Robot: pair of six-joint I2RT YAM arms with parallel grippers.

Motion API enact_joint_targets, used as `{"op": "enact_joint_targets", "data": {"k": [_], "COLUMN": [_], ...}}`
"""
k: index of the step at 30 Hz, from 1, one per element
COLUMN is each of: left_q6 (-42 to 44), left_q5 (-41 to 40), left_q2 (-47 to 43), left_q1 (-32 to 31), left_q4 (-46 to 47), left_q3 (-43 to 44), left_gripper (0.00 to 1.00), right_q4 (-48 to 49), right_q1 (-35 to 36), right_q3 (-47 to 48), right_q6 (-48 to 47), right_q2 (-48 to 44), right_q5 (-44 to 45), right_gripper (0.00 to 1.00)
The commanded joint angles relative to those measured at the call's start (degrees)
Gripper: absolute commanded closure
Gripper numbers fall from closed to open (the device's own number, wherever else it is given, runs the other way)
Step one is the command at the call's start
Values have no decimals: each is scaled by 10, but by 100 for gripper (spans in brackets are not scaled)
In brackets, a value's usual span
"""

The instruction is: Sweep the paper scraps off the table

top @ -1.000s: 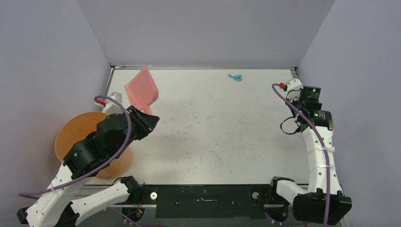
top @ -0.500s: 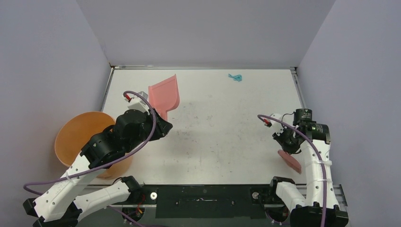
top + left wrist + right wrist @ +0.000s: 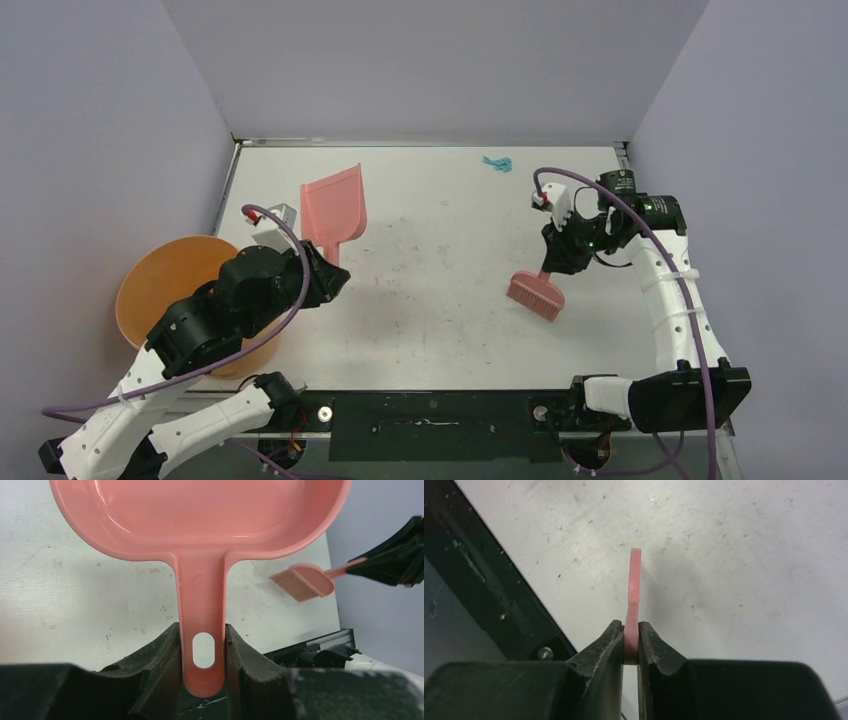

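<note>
One teal paper scrap lies on the white table near the far edge; no other scraps show. My left gripper is shut on the handle of the pink dustpan, which also shows in the left wrist view and looks empty. My right gripper is shut on the handle of the pink brush, held right of the table's middle. The right wrist view shows the thin brush handle edge-on between the fingers. The brush also shows in the left wrist view.
A round orange bucket stands on the table's near left corner, under my left arm. The black rail with the arm bases runs along the near edge. Grey walls close in the back and both sides.
My right arm has swung the brush leftward, to right of the table's middle. My left arm has drawn back a little and the dustpan has turned.
</note>
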Motion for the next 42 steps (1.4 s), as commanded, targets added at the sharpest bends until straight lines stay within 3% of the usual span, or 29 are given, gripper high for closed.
{"op": "enact_joint_targets", "data": {"k": [1, 5, 10, 16, 23, 28, 37, 42], "left_q6": [49, 87, 124, 145, 161, 156, 146, 143], "left_q5": [18, 36, 66, 153, 167, 153, 158, 150], "left_q2": [39, 93, 140, 179, 247, 288, 368, 395], "left_q1": [1, 1, 1, -4, -20, -50, -80, -97], "left_q4": [-51, -110, -145, -133, -127, -95, -6, 8], "left_q3": [48, 81, 81, 54, 27, -3, -59, -72], "left_gripper": [100, 100, 100, 100, 100, 100, 100, 100], "right_q4": [145, 327, 506, 567, 703, 781, 830, 753], "right_q1": [1, 2, 4, 12, 36, 76, 142, 157], "right_q3": [59, 57, 41, 105, 138, 171, 196, 182], "right_q6": [79, 140, 141, 112, 83, 13, -137, -163], "right_q2": [26, 26, 80, 207, 327, 398, 507, 498], "right_q5": [14, 109, 172, 173, 233, 298, 293, 218], "right_gripper": [95, 95, 95, 95, 95, 95, 95, 95]}}
